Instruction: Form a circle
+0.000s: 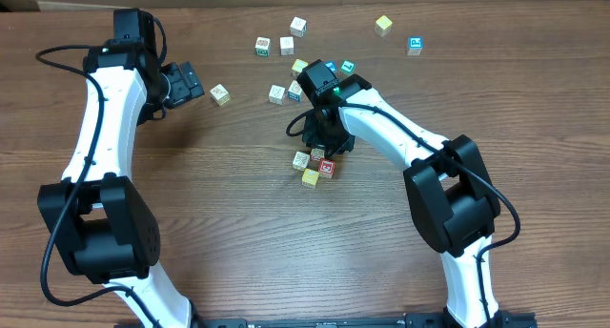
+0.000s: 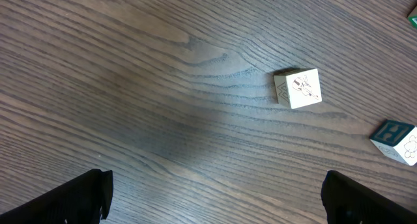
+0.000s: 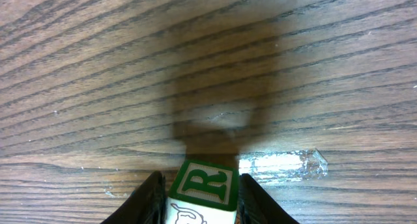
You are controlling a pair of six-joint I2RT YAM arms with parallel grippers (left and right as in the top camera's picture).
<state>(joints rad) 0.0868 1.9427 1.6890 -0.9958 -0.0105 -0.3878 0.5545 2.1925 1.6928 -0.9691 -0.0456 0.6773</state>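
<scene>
Right gripper (image 3: 201, 201) is pinching a green-R cube (image 3: 207, 182) betw its two fingers, held just over the table (image 3: 98, 68) w/ its shadow right below, prob so it can be carried across to the ring. Just beside it, toward the arm bases in the overhead view, sits the circle (image 1: 315, 166): a tight clump of tiny cubes, whitish, yellow, red-printed, looks not closed yet. Further out, loose cubes (image 1: 287, 46) lie scattered. Left gripper (image 1: 187, 83) hangs spread wide, empty, near a pale cube (image 2: 298, 88), prob parked out of the way
</scene>
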